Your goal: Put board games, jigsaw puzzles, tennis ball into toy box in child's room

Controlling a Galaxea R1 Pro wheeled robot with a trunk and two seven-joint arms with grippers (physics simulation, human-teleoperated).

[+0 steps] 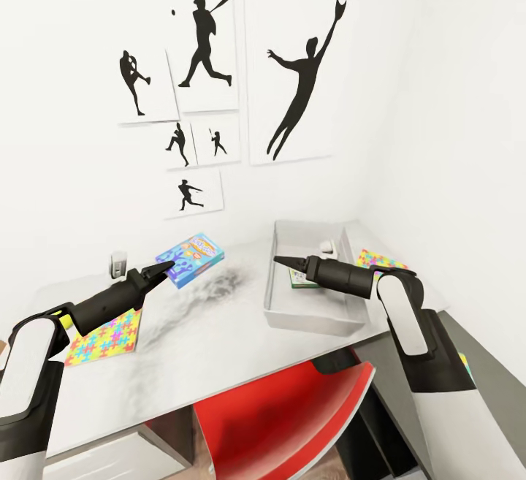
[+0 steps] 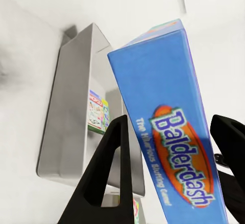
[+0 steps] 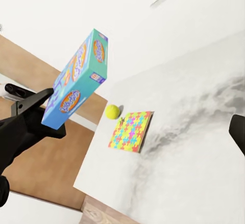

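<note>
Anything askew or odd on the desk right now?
Only a dark sooty smudge across the pale grey table top, between the left-side jigsaw puzzle board and the light grey toy box. It looks like a render blotch, not a spill.

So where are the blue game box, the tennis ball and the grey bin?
Blue game box (image 1: 191,258), head view, its printed top face.
Tennis ball (image 3: 112,111), right wrist view, its middle.
Grey bin (image 1: 314,318), head view, its near wall.
</note>
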